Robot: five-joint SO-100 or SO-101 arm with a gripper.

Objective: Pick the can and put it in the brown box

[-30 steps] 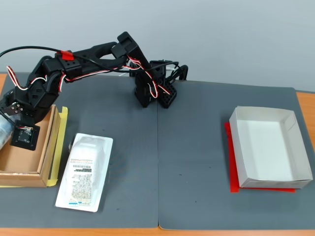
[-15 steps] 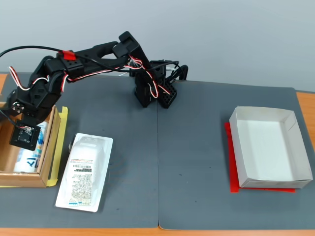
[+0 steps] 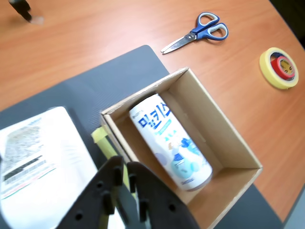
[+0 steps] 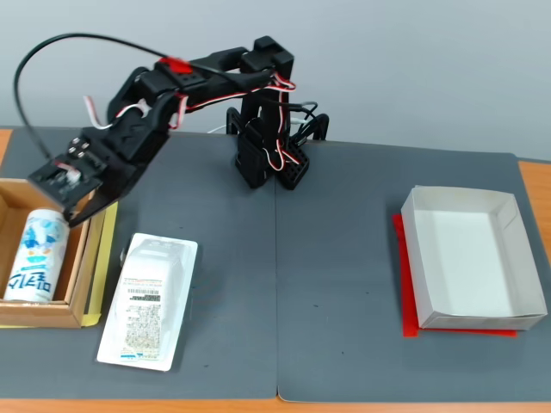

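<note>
**A:** so what's the claw doing right now? Starting at the bottom of the wrist view, I'm seeing two black fingers almost pressed together with only a sliver of gap and nothing between them.

**B:** yeah, it's sitting empty. In the fixed view the claw is hanging just above the right wall of the brown box, tilted down toward it. My guess is it's moving away from there because the drop is done.

**A:** and the can?

**B:** it's lying on its side inside the brown box, running along the box's length, silver end pointing toward the nearer open corner. It's resting on the floor of the box, apart from the claw. Lying flat makes sense, since the walls are low and a slim can standing up would tip easily.

**A:** what's the white thing beside it?

**B:** a bulky plastic package, sitting on the grey mat just outside the box wall. Not part of the job, looks like a distractor.

**A:** further out?

**B:** scissors and a roll of tape are lying on the bare wooden tabletop, well clear. In the fixed view a white paper tray is sitting far off on the right.

**A:** so the task's basically done?

**B:** I'd say so.
</note>
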